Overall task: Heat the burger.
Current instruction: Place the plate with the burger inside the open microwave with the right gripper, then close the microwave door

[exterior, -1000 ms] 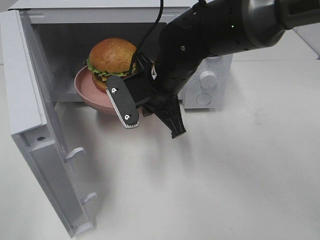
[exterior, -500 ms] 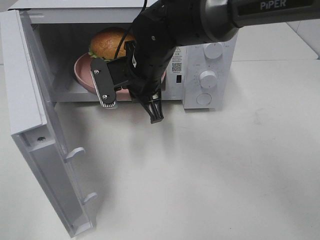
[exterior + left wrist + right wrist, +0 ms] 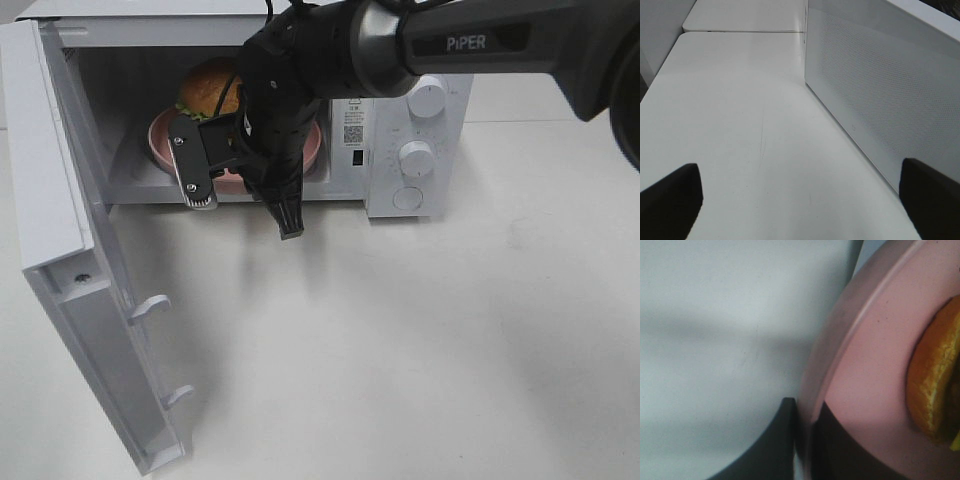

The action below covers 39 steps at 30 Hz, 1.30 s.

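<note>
The white table (image 3: 450, 350) holds a big white microwave (image 3: 400, 40), and its door (image 3: 60, 200) hangs wide open. The right arm (image 3: 330, 60) reaches into the open box. Inside it sits the pink plate (image 3: 160, 140), with the burger (image 3: 205, 88) on top, so the food is nearly where it needs to be. I cannot tell if the plate is flat on the microwave floor yet. The right claw (image 3: 805, 440) is pinched shut on the edge of the plate. The left claw (image 3: 800, 210) waits by the side of the microwave, spread wide with nothing in it. I think this much is left: let go of the plate, pull the arm out, close the door, and turn a knob (image 3: 415, 157) to start the heat.
</note>
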Motion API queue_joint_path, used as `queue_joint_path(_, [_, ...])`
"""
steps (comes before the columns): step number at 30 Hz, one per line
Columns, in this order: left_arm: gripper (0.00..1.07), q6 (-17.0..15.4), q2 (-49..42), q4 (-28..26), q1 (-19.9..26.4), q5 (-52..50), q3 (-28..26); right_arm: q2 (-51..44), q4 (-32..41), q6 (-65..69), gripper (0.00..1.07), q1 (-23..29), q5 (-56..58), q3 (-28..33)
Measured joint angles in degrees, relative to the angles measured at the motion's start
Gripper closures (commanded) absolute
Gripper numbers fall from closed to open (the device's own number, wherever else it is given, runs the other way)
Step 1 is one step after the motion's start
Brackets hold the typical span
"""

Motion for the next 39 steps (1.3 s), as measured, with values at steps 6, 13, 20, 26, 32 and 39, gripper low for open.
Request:
queue_joint_path(6, [0.07,0.00,0.00,0.00,0.00,0.00,0.00,3.15,-1.66,1.32,1.07,0.00,0.06,-4.30])
queue_joint_path(13, [0.07,0.00,0.00,0.00,0.00,0.00,0.00,5.44,-1.89,1.38,1.05,-0.23,0.06,-7.73])
queue_joint_path(20, [0.07,0.00,0.00,0.00,0.00,0.00,0.00,7.05,-2.81,1.38,0.97,-0.74,-0.74,-9.91])
queue_joint_path(26, [0.07,0.00,0.00,0.00,0.00,0.00,0.00,7.45,-3.15,2.46,0.68,-0.80,-4.58,-10.14])
queue_joint_path(32, [0.07,0.00,0.00,0.00,0.00,0.00,0.00,7.45,-3.72,5.90,0.47,-0.80,-4.58,-10.60])
queue_joint_path(39, [0.07,0.00,0.00,0.00,0.00,0.00,0.00,6.47,-3.72,6.59,0.41,-0.80,-3.78,-7.51])
